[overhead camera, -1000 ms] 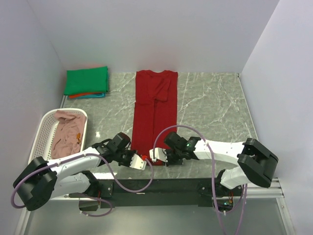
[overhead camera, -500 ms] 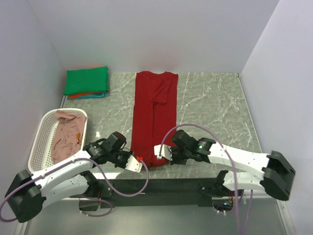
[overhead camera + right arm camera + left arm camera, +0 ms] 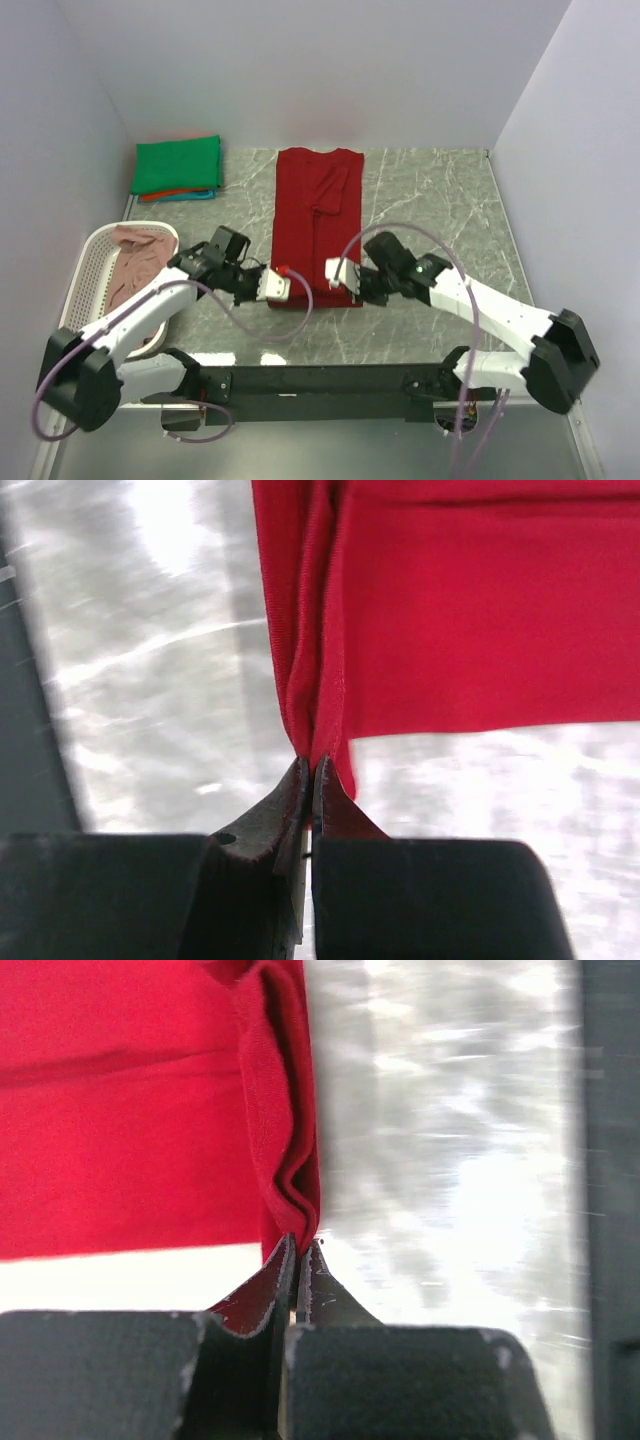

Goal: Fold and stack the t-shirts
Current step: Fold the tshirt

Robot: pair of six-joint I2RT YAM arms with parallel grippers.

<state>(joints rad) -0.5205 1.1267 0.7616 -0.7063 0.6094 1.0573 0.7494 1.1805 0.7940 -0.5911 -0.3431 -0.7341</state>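
**Both grippers pinch the near end of the dark red t-shirt**

Nearest to the arm bases, the left gripper and the right gripper face each other across the near end of the dark red t-shirt. The left one is at the left edge of the shirt and the right one at the right edge.

In the left wrist view, the fingers of the left gripper are pressed fully together, with a bunched fold of the red cloth caught between the tips. The right wrist view shows the same: the right gripper is closed tight on a gathered fold of the shirt edge.

The shirt lies on the grey marble table as a long narrow strip running away from the arms. A sleeve is folded inward near its far end.

To the left stands a white basket, with a pink t-shirt crumpled inside.

In the far left corner of the table there is a stack of folded shirts. A green t-shirt is on top, an orange-red t-shirt is under it, and a teal t-shirt shows at the bottom.
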